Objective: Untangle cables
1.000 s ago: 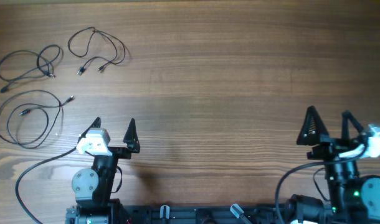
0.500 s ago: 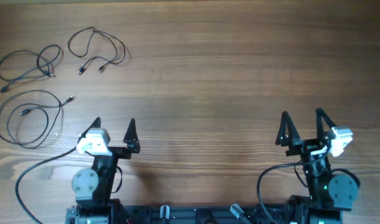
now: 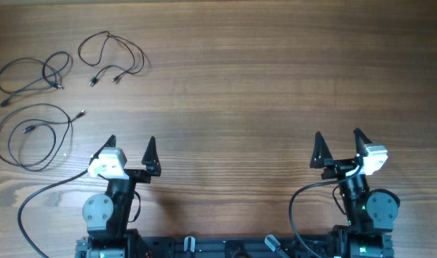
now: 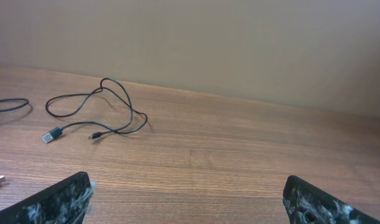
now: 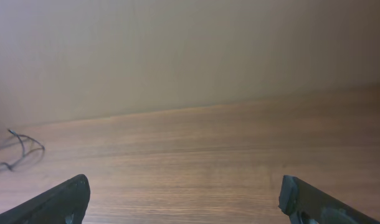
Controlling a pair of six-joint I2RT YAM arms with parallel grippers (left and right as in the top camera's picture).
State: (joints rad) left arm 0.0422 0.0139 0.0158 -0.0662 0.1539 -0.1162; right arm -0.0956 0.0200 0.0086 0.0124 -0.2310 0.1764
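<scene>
My left gripper (image 3: 130, 140) stands wide open and empty at the near edge of the table (image 3: 233, 86). My right gripper (image 3: 337, 133) is spread just as wide and holds nothing. The cables (image 3: 52, 72) lie as three loose loops at the far left, beyond my left gripper, touching neither hand.

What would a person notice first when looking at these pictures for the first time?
Three thin black cables lie as loose loops in the far left corner of the wooden table. At the near edge, the left gripper and the right gripper sit with fingers spread wide and empty.
</scene>
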